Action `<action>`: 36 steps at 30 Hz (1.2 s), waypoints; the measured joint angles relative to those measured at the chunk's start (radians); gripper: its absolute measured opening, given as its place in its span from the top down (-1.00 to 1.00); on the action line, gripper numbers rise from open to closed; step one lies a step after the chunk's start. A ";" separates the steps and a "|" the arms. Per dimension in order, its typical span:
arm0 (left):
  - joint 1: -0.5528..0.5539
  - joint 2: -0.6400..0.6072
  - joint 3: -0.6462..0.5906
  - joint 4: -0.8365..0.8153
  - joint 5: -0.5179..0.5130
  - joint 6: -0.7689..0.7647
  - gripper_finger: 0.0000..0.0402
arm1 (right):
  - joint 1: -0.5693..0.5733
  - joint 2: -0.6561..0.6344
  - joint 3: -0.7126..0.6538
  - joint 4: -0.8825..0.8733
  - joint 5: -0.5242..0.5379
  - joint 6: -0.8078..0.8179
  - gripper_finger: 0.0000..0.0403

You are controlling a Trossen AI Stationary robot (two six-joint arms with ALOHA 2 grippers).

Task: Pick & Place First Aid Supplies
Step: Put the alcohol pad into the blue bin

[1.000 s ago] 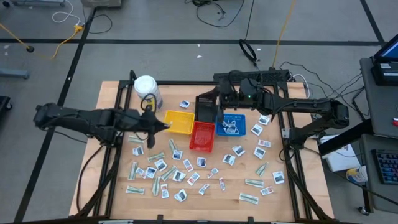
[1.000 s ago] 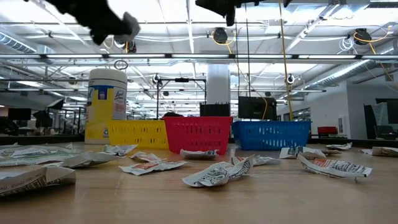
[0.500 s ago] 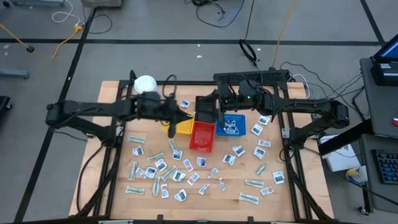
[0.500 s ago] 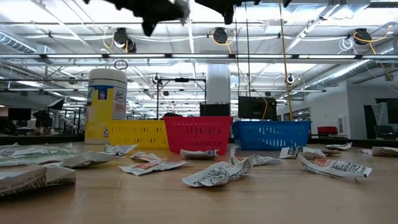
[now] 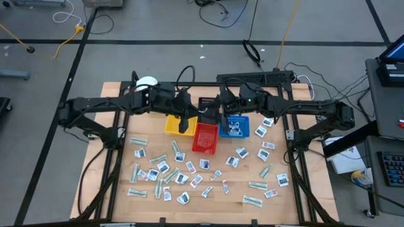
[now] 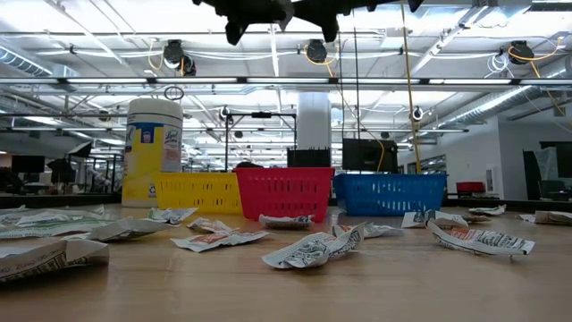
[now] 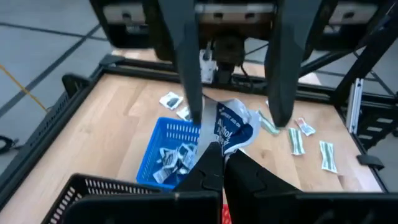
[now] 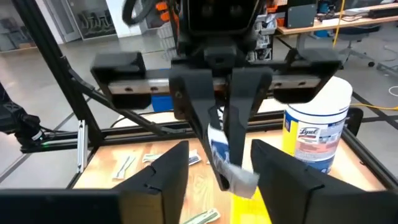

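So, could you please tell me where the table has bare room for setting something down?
Free: the near right edge below the packets, and the wood around the white jar. Crowded: the scattered packets in front of the red tray.

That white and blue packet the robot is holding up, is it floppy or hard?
Probably floppy: the packet bends and curls below the left gripper, whose jaws pinch it shut. Likely very light too, since a small corner grip holds it. The right gripper waits open around it.

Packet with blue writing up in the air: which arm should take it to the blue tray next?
Right, probably. The left gripper pinches the packet, but the right gripper has its open fingers on either side of it, and the blue tray lies close by.
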 joint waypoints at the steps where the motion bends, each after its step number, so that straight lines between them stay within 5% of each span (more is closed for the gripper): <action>1: 0.001 0.000 0.000 -0.003 0.000 0.000 1.00 | 0.000 -0.001 0.000 0.001 0.000 0.000 0.24; 17: 0.001 0.001 0.000 0.015 0.023 -0.025 1.00 | 0.000 -0.002 0.001 -0.056 0.021 -0.063 0.94; 21: 0.001 0.001 0.000 0.011 0.046 -0.072 0.96 | 0.000 -0.002 0.002 -0.065 0.021 -0.058 0.99; 36: 0.048 0.000 0.000 -0.137 0.027 -0.160 0.14 | -0.116 0.005 0.000 -0.702 0.029 -0.213 1.00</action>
